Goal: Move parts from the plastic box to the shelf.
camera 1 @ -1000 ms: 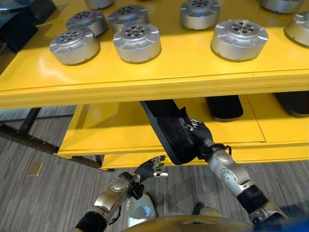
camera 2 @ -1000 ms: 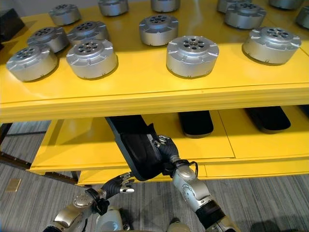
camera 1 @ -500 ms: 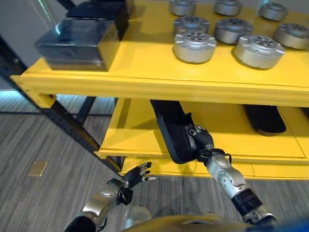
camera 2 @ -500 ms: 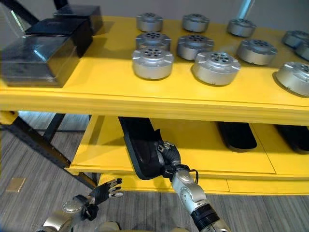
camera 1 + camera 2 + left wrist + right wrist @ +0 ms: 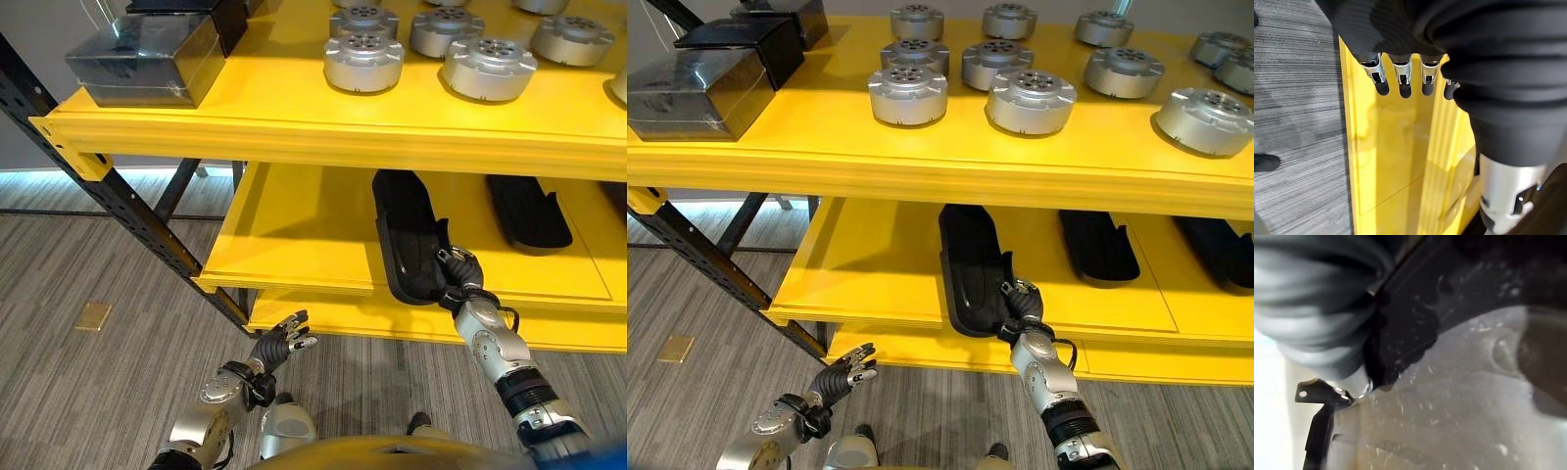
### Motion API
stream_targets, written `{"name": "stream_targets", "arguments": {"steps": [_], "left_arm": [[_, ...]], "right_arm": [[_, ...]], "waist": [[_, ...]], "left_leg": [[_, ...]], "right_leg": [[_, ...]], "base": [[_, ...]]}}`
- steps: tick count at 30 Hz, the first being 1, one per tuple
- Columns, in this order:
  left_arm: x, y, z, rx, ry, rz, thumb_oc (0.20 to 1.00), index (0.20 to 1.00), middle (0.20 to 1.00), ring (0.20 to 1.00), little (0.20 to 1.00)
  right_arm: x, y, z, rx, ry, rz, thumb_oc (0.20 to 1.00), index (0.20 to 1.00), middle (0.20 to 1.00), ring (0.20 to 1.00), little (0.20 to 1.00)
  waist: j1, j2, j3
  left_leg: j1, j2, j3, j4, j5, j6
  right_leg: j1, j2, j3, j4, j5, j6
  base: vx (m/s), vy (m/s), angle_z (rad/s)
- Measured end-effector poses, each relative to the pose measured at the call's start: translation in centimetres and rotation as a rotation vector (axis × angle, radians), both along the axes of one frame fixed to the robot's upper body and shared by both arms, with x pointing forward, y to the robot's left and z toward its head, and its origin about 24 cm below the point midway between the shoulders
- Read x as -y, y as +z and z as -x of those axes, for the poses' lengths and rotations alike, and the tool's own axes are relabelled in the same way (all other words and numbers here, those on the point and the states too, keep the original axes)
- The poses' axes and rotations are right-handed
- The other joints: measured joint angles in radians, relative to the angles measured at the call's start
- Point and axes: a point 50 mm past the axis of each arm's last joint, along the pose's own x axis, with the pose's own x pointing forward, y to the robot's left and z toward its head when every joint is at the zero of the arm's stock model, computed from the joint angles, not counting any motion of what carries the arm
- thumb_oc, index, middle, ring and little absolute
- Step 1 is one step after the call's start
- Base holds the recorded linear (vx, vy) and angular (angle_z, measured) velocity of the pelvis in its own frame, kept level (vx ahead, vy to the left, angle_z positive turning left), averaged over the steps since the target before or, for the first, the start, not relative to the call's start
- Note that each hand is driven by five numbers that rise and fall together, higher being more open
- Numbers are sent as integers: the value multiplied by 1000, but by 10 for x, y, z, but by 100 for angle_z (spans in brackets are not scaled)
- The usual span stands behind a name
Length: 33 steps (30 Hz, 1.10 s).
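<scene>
A long black moulded part (image 5: 407,235) lies lengthwise on the yellow shelf's lower level (image 5: 294,235), its near end at the front edge. My right hand (image 5: 458,275) is at that near end, fingers curled over its rim; the right wrist view shows the part's dark surface (image 5: 1415,318) from very close. My left hand (image 5: 280,343) hangs low over the grey floor in front of the shelf, fingers (image 5: 1400,78) straight and spread, holding nothing. In the right eye view the part (image 5: 970,257) and my right hand (image 5: 1020,300) sit the same way.
Two more black parts (image 5: 529,211) lie to the right on the lower level. Several silver round parts (image 5: 364,61) and dark boxes (image 5: 147,59) stand on the upper level. A black diagonal brace (image 5: 127,211) runs at the shelf's left. A tan floor plate (image 5: 94,315) lies left.
The camera has swung, shifting the whole picture. The black part, slanted and sticking out past the shelf edge before, now lies straight and further in. My left hand stays open and low.
</scene>
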Motion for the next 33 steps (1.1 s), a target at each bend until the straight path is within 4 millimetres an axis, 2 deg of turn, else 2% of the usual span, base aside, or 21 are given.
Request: {"name": "stream_targets", "arguments": {"steps": [6, 9, 16, 24, 29, 33], "left_arm": [[3, 9, -10, 16, -32, 18, 1000, 1000, 1000, 1000, 1000], [4, 8, -10, 2, -36, 15, 1000, 1000, 1000, 1000, 1000], [2, 8, -9, -10, -58, 9, 1000, 1000, 1000, 1000, 1000], [7, 7, -13, -16, -89, -5, 1000, 1000, 1000, 1000, 1000], [11, 7, -20, -15, -100, -13, 1000, 1000, 1000, 1000, 1000], [15, 20, -41, 46, -103, -17, 1000, 1000, 1000, 1000, 1000]], "right_arm": [[2, 10, -21, -11, 2, 61, 200, 200, 200, 200, 200], [10, 18, -31, -9, -21, 107, 200, 200, 200, 200, 200], [24, 13, -39, -89, -66, 162, 200, 200, 200, 200, 200], [30, 17, -49, -127, -122, 191, 200, 200, 200, 200, 200], [29, 37, -67, -91, -167, 210, 200, 200, 200, 200, 200], [39, 84, -90, 47, -219, 248, 200, 200, 200, 200, 200]], "waist": [[4, 1, 0], [25, 1, 1], [52, 16, 35], [56, 42, 92], [54, 61, 122], [54, 77, 203]], "left_leg": [[0, -1, -7, -2, 0, 0], [0, 0, -11, -1, -1, -1], [-10, 6, -15, 4, -3, 0], [-40, 24, -27, 42, -10, -9], [-76, 28, -29, 71, -17, -11], [-157, 42, -42, 148, -29, -10]], "right_leg": [[9, 0, -20, -1, -4, 0], [11, 0, -22, 0, -8, -3], [-1, -1, -31, 21, -20, -7], [-40, -7, -38, 96, -56, -10], [-103, -24, -32, 180, -94, -18], [-205, -50, -20, 305, -134, -33]], "base": [[53, -16, 5], [81, -29, 3], [32, -21, 2], [21, -14, 3], [-10, 0, -1], [-56, -2, 2]]}}
